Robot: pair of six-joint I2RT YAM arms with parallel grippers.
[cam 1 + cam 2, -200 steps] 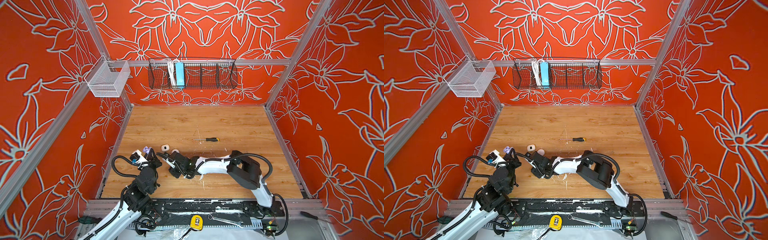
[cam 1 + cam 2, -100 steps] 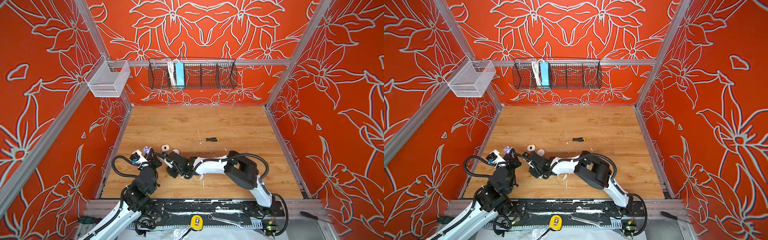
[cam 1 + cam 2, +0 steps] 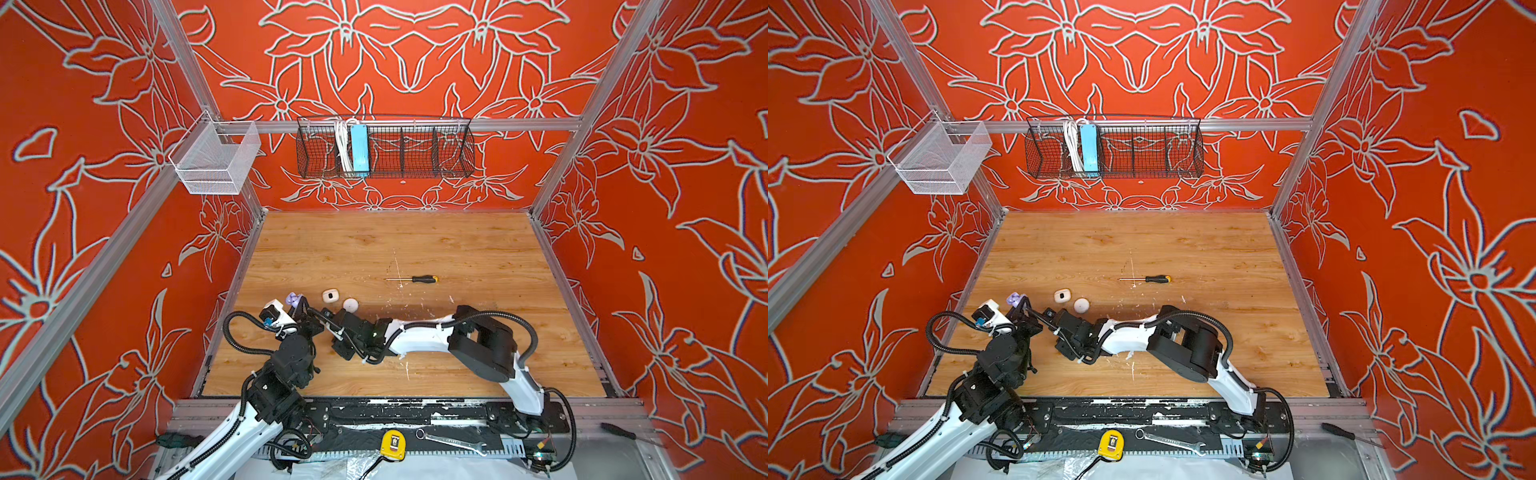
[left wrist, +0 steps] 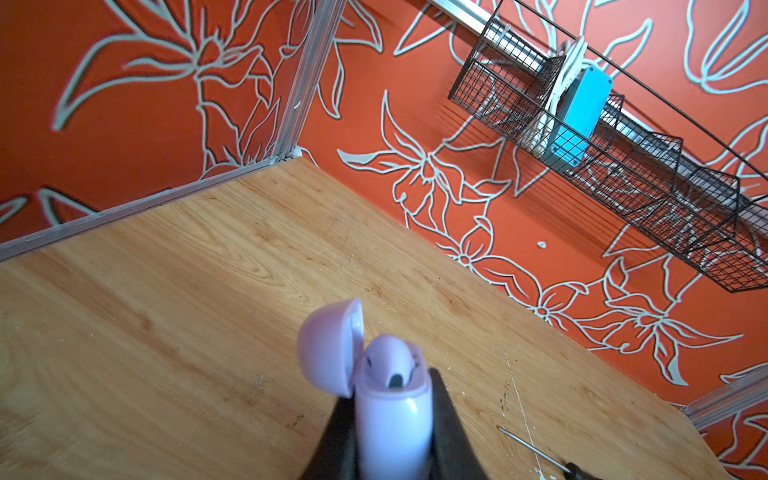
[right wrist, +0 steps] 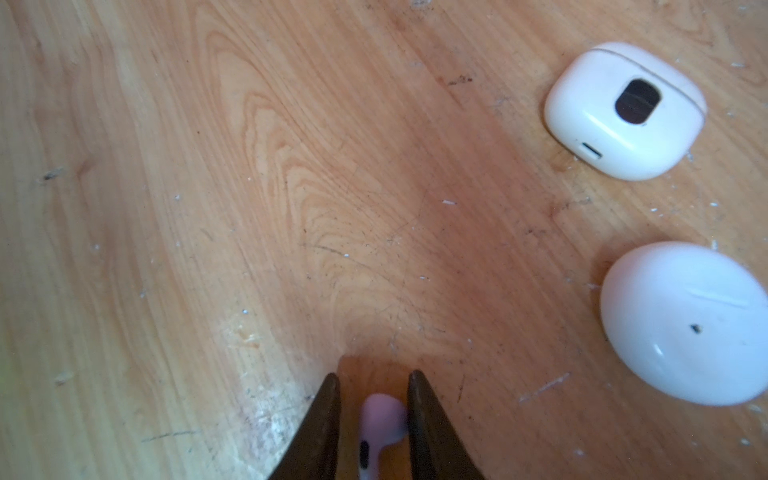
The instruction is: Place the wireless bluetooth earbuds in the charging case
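Where the two arms meet, close to the side rail (image 4: 124, 208) of the table (image 3: 415, 241), room is tight. The left gripper (image 4: 392, 411) stands near that rail, and the right gripper (image 5: 372, 376), reaching across the middle, has its tips just beside the left one. Ahead of the left gripper, open wood runs to the back corner. Behind the right gripper's arm the boards are just as open, with only a screwdriver (image 3: 415, 279) lying well apart from both tools. Two shut white cases crowd the right gripper more: a squarish case (image 5: 623, 112) and a round case (image 5: 685, 324). They lie ahead of its tips and off to one side, near each other but apart, and neither touches the fingers.

The left gripper is clamped on the lilac charging case (image 4: 395, 440), one finger on each side of the body. The case stands upright with its lid (image 4: 328, 345) swung open, away from the fingers. One lilac earbud (image 4: 390, 361) sits in the case, its head showing above the rim.

The second lilac earbud (image 5: 382, 415) is between the right gripper's fingers (image 5: 419, 399), a little back from the tips. The jaws stand narrowly apart around it. The earbud looks pressed against one finger, with a sliver of wood showing at the other — the close blur does not show whether it is truly pinched.
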